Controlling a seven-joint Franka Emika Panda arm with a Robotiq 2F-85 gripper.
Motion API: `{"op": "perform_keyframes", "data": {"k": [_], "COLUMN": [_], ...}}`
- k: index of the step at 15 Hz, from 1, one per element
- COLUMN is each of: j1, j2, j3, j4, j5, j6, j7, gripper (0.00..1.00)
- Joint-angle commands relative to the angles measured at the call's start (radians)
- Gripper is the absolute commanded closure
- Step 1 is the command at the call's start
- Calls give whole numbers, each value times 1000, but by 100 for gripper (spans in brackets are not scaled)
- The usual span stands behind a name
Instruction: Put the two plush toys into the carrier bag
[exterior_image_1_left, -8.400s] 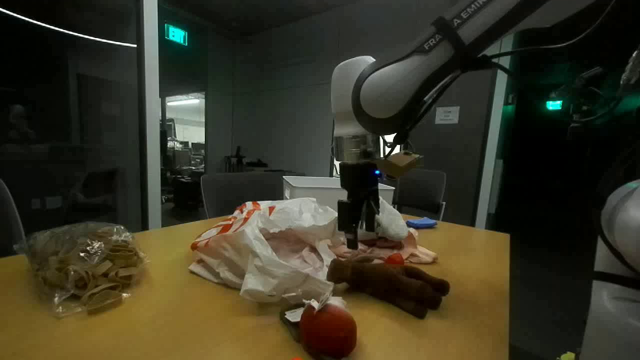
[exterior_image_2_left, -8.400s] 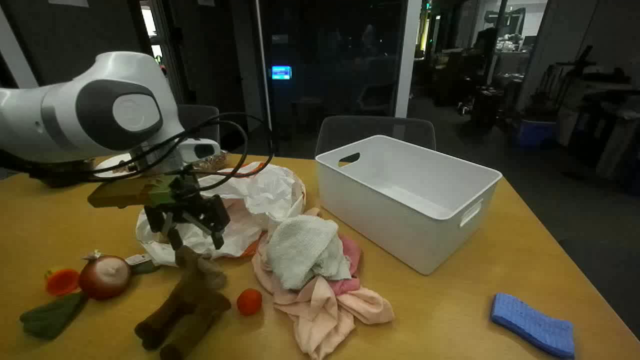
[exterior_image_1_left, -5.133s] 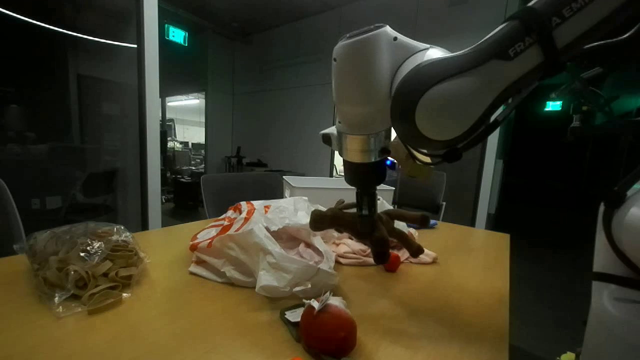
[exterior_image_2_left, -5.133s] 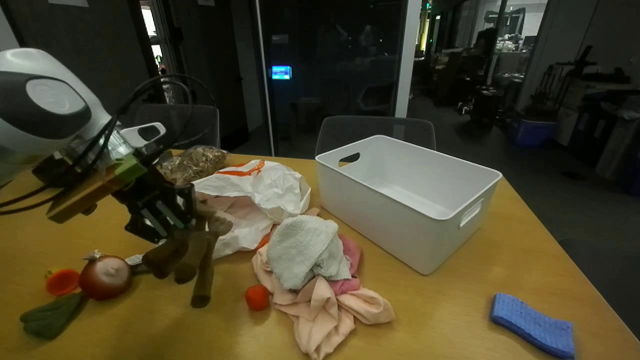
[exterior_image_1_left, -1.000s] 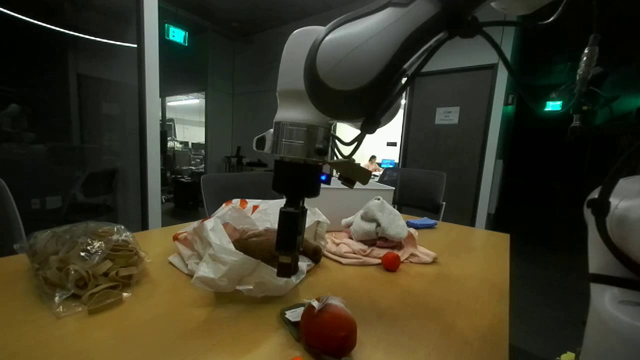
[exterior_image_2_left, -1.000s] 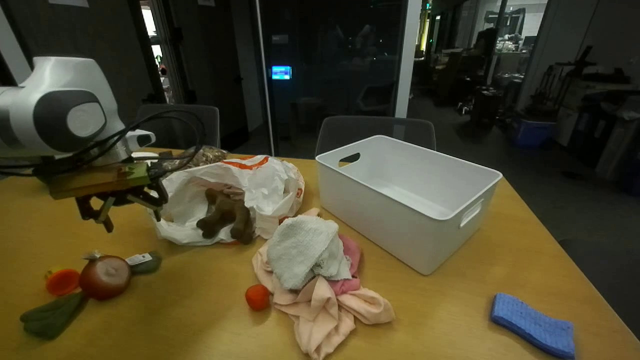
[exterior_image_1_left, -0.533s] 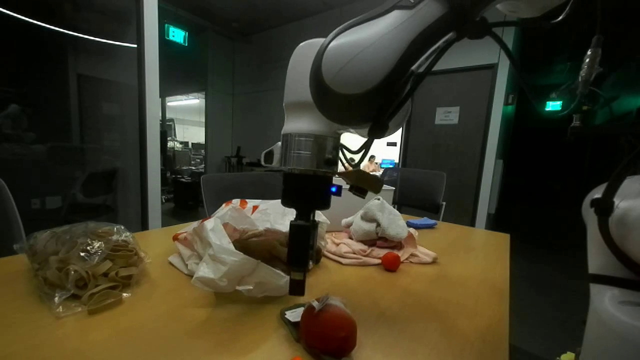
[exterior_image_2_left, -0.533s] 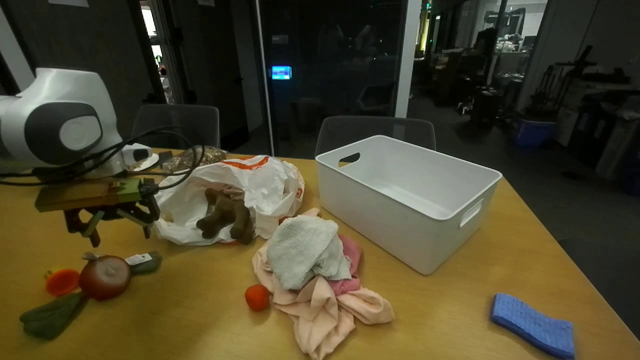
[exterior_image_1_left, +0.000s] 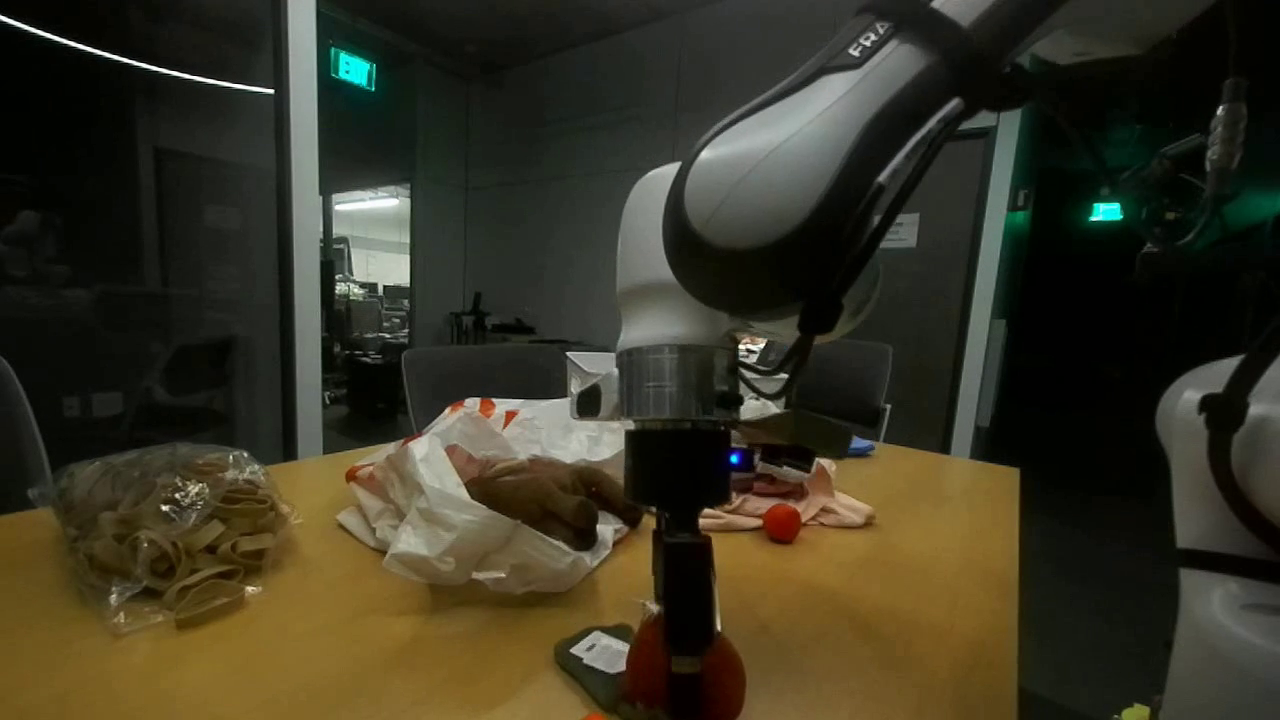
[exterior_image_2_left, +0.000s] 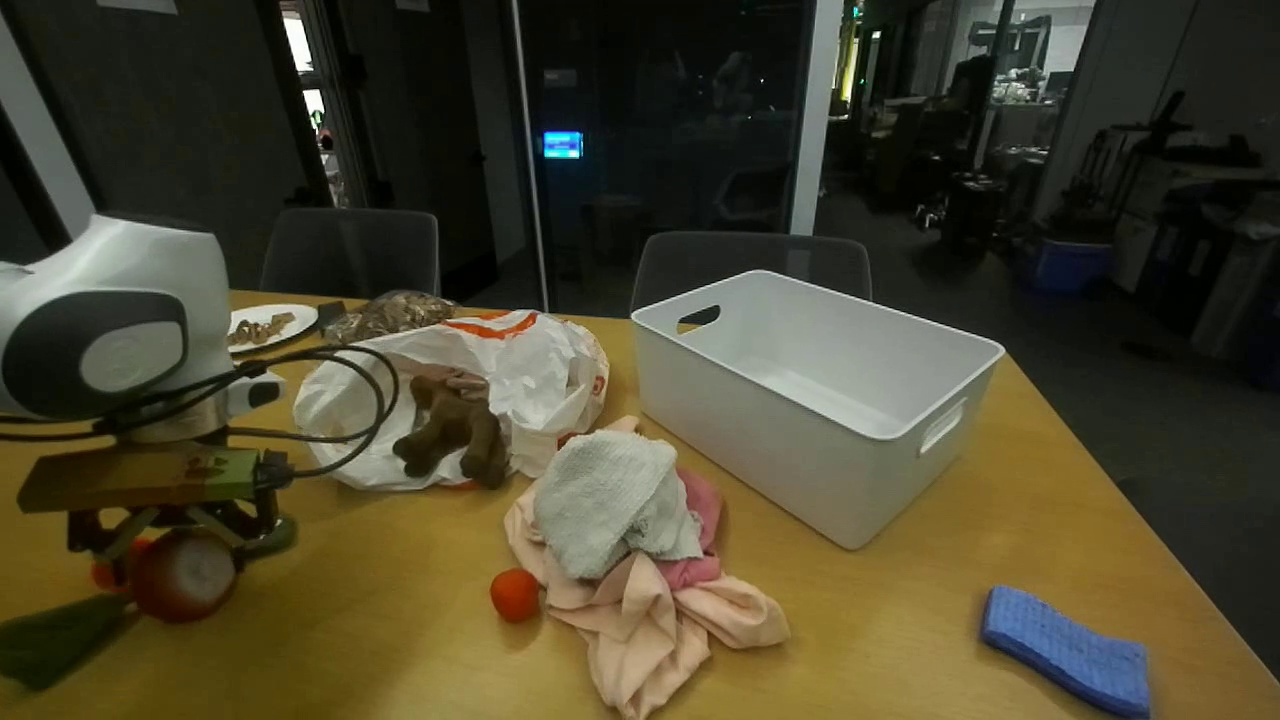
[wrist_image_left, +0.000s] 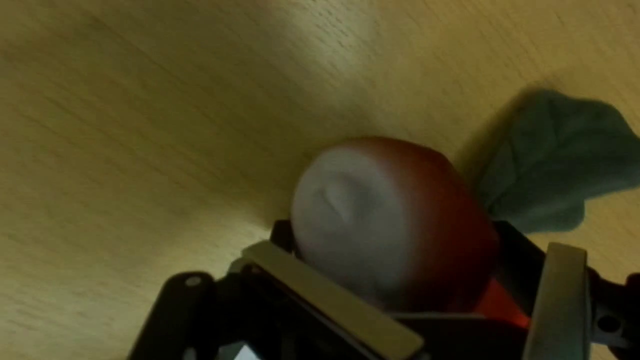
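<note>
Red plush vegetable (exterior_image_2_left: 187, 578): on table (exterior_image_2_left: 870, 640), well in from far edge; gripper (wrist_image_left: 395, 237) straddles it, spread wide, unclamped. Brown plush animal (exterior_image_2_left: 455, 430): in mouth of carrier bag (exterior_image_2_left: 548, 385), nearer that edge.

In an exterior view, the big white and black arm (exterior_image_1_left: 770, 200) reaches in from the top right and bends down to the silver wrist (exterior_image_1_left: 675, 383). A black cable (exterior_image_1_left: 822, 312) hangs under the arm, and a little blue light (exterior_image_1_left: 736, 459) glows just below the wrist. The pincer (wrist_image_left: 397, 245) points straight down. In the wrist view its two fingers (wrist_image_left: 520, 265) are far apart, but it is too blurry to say if they squeeze.
</note>
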Motion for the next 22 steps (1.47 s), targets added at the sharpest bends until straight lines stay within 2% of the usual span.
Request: {"op": "perform_keyframes", "data": {"k": [1,2,3,7,11,12,14,17,20,22], "j1": [10,4,2,6,5,2,2,-6,-34,-63], "j2": [-38,-15,-18,-82,-189,-215,-289,-345,-332,-281], "j3": [-32,-37,-43,-55,-24,-12,7,25,45,62], "j4": [-82,-54,-49,-42,-50,-46,-59,-42,-3,42], "j5": [0,-10,-8,-9,-124,-173,-271,-420,-587,-703], "j6": [40,35,24,4,3,6,8,14,57,102], "j7": [-100,-106,-108,-100,-47,-23,12,44,64,83], "gripper": [26,31,40,69,96,93,95,93,93,93]}}
